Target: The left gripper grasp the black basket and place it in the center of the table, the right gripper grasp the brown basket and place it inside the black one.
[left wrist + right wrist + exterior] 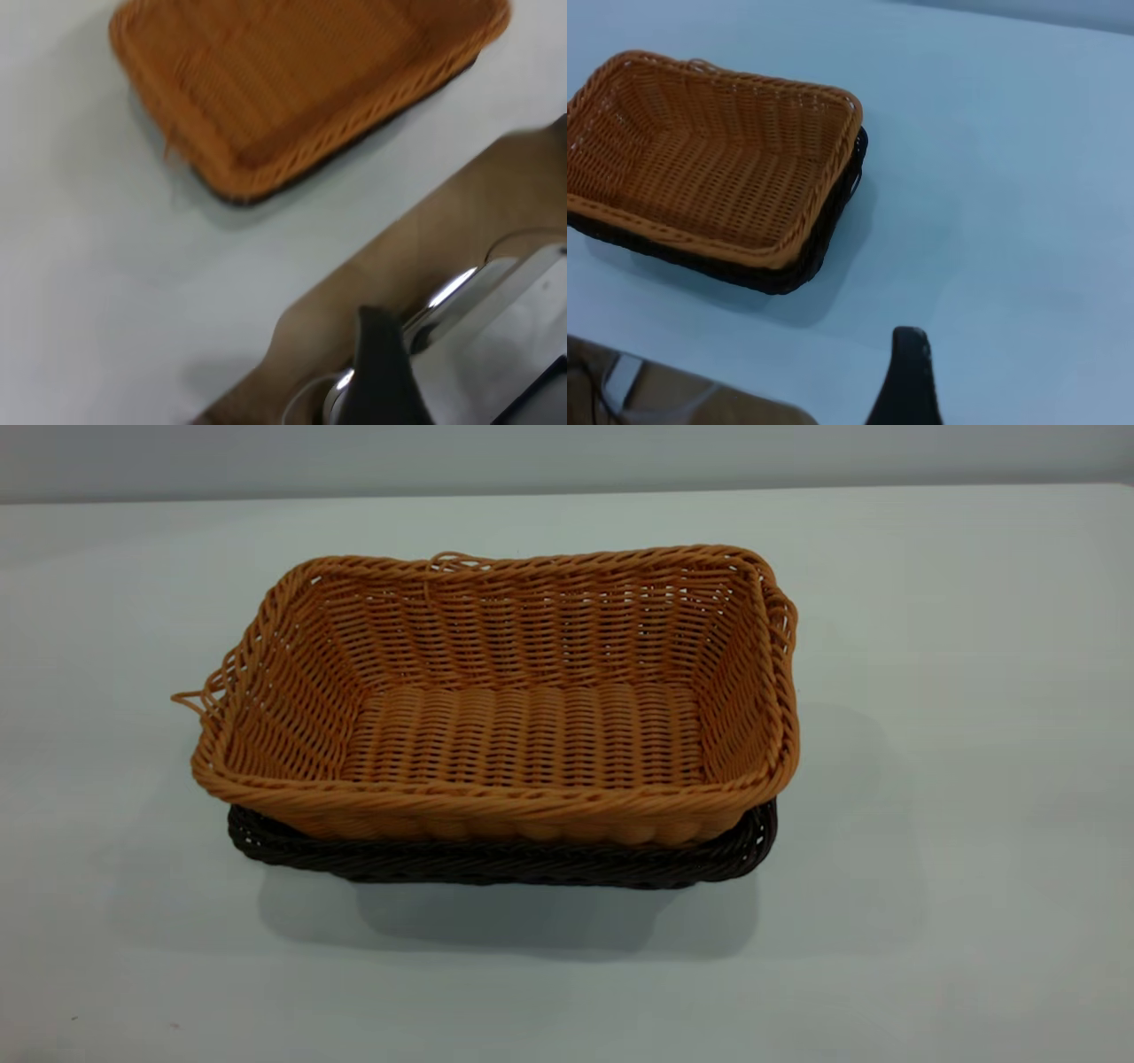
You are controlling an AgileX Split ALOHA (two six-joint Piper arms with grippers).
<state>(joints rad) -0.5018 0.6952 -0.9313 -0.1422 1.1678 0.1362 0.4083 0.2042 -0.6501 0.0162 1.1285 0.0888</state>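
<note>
Exterior view: the brown basket (523, 735) sits nested inside the black basket (496, 861) at the middle of the table (957, 646), with only the dark rim showing along the near and right sides. Loose strands project from the brown rim at the left. Neither arm appears in this view. Each wrist view shows one dark fingertip, left gripper (379, 372) and right gripper (908, 376), well apart from the baskets; finger spacing cannot be determined.
</note>
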